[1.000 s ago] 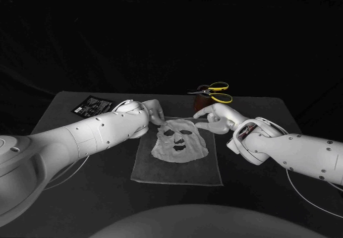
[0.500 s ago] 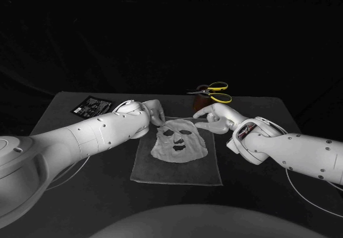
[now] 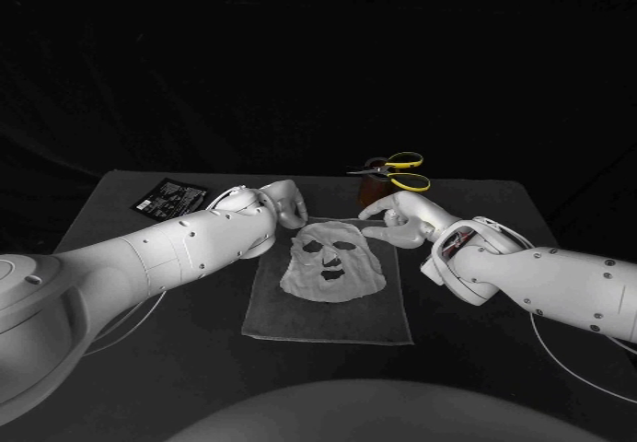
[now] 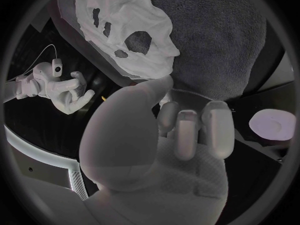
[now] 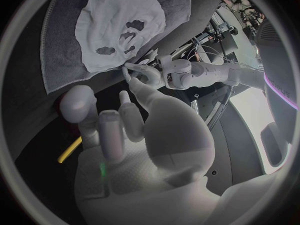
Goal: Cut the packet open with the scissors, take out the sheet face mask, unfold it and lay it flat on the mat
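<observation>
- Centre frame: the sheet face mask [image 3: 337,262] lies spread on the mat [image 3: 325,318], which lies on the table [image 3: 159,350].
- Upper left: the packet [image 3: 174,195] lies at the table's far edge, well apart from the mat.
- Above centre, right: the scissors [image 3: 399,170] rest atop a small stand [image 3: 376,191], behind the mat.
- The left hand [image 3: 285,204] and right hand [image 3: 399,219] flank the mask's upper edge.

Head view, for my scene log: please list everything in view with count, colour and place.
sheet face mask: 1, white, spread on the mat
mat: 1, grey, middle of the table
scissors: 1, yellow handles, far side, on a dark object
packet: 1, black, far left corner
table: 1, black
left hand: 1, white, at the mask's far left edge, hold unclear
right hand: 1, white, by the mask's far right corner, fingers apart, holding nothing
</observation>
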